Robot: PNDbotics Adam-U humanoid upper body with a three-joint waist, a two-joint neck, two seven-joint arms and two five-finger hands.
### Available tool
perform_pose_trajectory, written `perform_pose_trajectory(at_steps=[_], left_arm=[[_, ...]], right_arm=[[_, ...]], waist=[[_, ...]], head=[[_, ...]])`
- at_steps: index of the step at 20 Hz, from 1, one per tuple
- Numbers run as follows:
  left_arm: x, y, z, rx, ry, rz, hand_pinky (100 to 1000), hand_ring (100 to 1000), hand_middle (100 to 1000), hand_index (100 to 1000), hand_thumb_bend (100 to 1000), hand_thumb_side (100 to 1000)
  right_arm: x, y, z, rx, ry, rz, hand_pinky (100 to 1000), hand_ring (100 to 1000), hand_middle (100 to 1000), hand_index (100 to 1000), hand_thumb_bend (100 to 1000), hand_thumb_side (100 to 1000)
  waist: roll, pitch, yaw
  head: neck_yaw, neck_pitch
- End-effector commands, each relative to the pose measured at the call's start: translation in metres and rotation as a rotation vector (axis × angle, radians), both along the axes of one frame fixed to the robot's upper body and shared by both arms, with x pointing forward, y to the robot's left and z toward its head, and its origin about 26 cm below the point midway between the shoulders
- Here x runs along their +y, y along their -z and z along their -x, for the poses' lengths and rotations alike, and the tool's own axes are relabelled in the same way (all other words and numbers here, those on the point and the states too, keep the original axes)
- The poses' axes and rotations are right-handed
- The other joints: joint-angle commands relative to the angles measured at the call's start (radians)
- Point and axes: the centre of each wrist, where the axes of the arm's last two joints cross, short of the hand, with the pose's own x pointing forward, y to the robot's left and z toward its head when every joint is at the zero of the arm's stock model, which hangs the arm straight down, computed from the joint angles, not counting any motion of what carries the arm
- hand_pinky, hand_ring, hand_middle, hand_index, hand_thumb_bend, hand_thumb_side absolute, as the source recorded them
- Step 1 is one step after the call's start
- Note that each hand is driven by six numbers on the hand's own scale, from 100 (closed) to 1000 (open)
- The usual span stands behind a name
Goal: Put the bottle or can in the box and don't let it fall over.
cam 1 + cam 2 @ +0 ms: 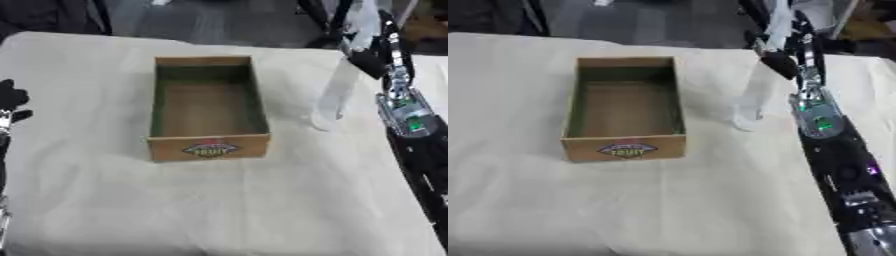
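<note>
An open cardboard box (208, 145) with a printed label on its near wall stands empty in the middle of the table. Right of it a clear plastic bottle (335, 95) leans with its top toward the right and its base low over the cloth beside the box. My right hand (369, 62) is at the bottle's upper part, dark fingers curled round it; the arm (826, 130) runs down the right side. My left hand (10, 99) shows at the left edge, fingers relaxed, holding nothing.
A cream cloth (219, 200) covers the table and lies wrinkled near the front. Dark floor and stand legs (319, 15) lie past the far edge.
</note>
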Motion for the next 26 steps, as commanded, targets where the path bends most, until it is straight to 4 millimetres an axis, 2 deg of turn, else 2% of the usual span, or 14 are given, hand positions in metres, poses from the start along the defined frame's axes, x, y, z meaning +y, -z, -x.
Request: perform_pose_trajectory(at_steps=[1, 6, 16, 26], left_arm=[[-0.0014, -0.0069, -0.0011, -0.022, 0.013, -0.007, 744, 778, 668, 820, 480, 748], [-0.0005, -0.0066, -0.0007, -0.022, 0.009, -0.006, 744, 778, 667, 820, 482, 747], [-0.0002, -0.0055, -0.0004, -0.019, 0.008, -0.005, 744, 778, 666, 820, 483, 747], [0.0004, -0.0046, -0.0001, -0.016, 0.007, -0.005, 745, 777, 666, 821, 486, 747]], right_arm=[[-0.0057, -0.0171, -0.0032, -0.040, 0.008, 0.012, 690, 808, 864, 1000, 691, 518], [-0.0056, -0.0179, -0.0031, -0.044, -0.005, 0.009, 685, 805, 855, 1000, 680, 520], [-0.0059, -0.0202, -0.0016, -0.050, -0.124, 0.005, 657, 771, 808, 986, 656, 457], [-0.0068, -0.0237, -0.0005, -0.072, -0.167, -0.009, 621, 711, 706, 865, 602, 346]], waist=[[0.003, -0.008, 0.003], [0.003, -0.009, 0.004], [0.003, -0.012, -0.003], [0.002, -0.015, -0.005]], head=[[-0.003, -0.009], [-0.001, -0.010], [0.004, -0.005], [0.009, 0.000]])
